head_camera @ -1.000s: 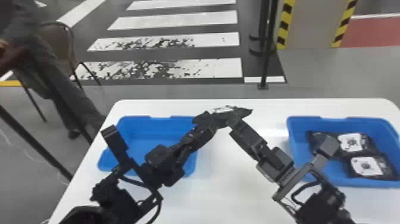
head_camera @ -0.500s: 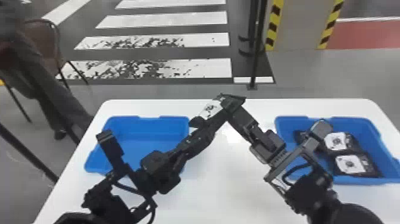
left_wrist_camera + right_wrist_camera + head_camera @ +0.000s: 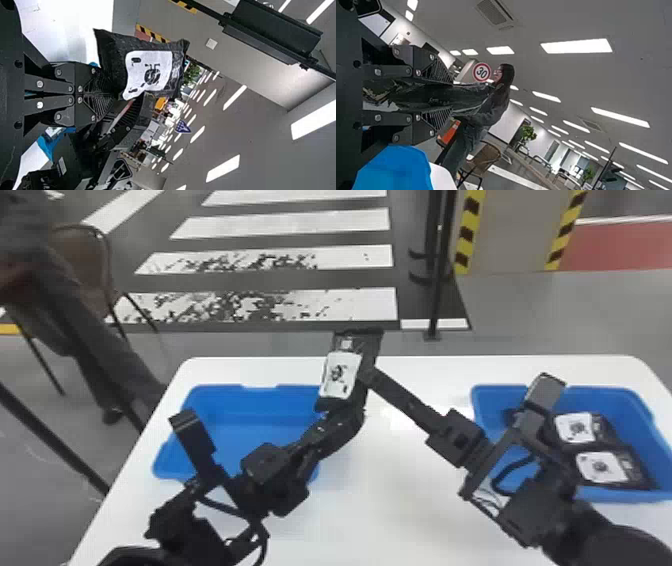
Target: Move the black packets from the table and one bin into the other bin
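Okay, your left gripper (image 3: 114, 95), nearer the left bin (image 3: 265, 416), is pinching the packet's (image 3: 152, 69) edge; your right gripper (image 3: 452, 96) is gripping it too.

One black, white-labelled packet (image 3: 341, 376) is aloft, tilted; two more packets (image 3: 601, 467), labels up, lie seemingly touching toward the right bin's (image 3: 607, 394) right edge.

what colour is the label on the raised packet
The label is white with black print, best seen in the left wrist view.
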Controlling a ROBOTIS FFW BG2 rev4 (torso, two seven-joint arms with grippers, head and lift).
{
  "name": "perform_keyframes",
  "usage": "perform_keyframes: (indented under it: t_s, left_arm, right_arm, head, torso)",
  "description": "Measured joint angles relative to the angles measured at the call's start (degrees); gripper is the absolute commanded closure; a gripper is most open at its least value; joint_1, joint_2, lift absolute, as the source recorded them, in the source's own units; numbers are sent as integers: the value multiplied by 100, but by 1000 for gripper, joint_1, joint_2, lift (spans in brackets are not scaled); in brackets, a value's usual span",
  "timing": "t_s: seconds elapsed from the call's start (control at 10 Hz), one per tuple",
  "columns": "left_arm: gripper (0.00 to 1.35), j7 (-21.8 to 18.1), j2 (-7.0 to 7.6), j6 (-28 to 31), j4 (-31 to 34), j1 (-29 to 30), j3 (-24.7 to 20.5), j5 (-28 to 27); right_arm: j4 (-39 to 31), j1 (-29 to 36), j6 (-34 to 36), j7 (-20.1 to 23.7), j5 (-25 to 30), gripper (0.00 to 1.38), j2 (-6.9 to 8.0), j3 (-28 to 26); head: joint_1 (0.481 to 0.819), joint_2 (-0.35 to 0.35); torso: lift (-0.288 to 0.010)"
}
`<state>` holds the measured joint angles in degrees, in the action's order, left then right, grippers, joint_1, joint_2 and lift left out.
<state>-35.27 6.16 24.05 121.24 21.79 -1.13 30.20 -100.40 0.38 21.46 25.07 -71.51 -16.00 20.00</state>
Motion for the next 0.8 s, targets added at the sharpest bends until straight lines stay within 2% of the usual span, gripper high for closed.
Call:
perform_keyframes:
  t_s: [0.3,0.4,0.5,0.6,0.7,0.8]
  left_arm:
    - [1208,-3,24,-14,69,0,117,-176]
    - [1208,4,43,-20,85,0,238,-235]
    - [1208,15,43,-61,88,0,294,-283]
    - [1208,29,27,-150,89,7,246,-332]
    - [1208,65,9,-301,89,42,154,-362]
    - [1208,82,-3,-420,89,64,106,-371]
  right_arm:
    - [37,19,95,-1,160,1187,10,-143]
    - [59,54,54,7,112,1056,15,-186]
    - [99,82,-5,80,-44,762,24,-202]
    - [143,94,-16,151,-137,363,25,-205]
    - [151,127,126,212,-173,116,6,-236]
    - [139,196,412,260,-265,116,-9,-297]
  head:
    - [695,111]
    - [695,92]
    - [695,80]
    - [695,81]
    - [695,93]
    - [695,109]
  torso:
    - [-110]
    - [-110]
    - [-110]
    - [-110]
    - [-110]
    - [-110]
